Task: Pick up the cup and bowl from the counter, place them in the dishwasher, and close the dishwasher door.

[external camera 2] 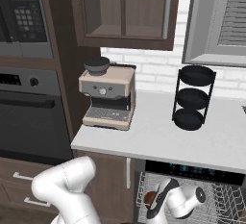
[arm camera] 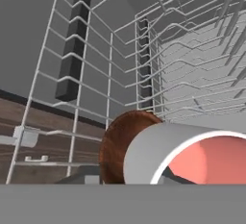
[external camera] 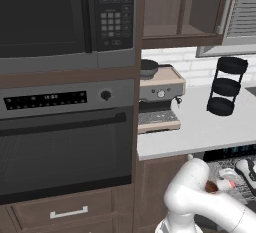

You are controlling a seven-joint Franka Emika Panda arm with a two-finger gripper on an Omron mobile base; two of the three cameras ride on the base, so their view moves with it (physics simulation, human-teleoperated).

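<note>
Cup (arm camera: 192, 155) grey outside, salmon-pink inside — bowl (arm camera: 120, 143) reddish-brown — rack (arm camera: 158, 69) pale grey wire

coffee machine (external camera 2: 107, 97) sits left of the tiered stand (external camera 2: 193, 97) on the counter (external camera 2: 158, 139); cup (arm camera: 192, 153) and bowl (arm camera: 122, 143) side by side in the dishwasher (external camera 2: 192, 189) rack below.

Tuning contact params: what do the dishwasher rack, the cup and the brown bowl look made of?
Grey wire dishwasher rack: thin pale rods, probably coated metal wire. White cup with a pink inside: smooth and matte, likely ceramic or plastic. Round brown bowl: faint streaks that look like wood grain, possibly just a glazed brown finish.
</note>
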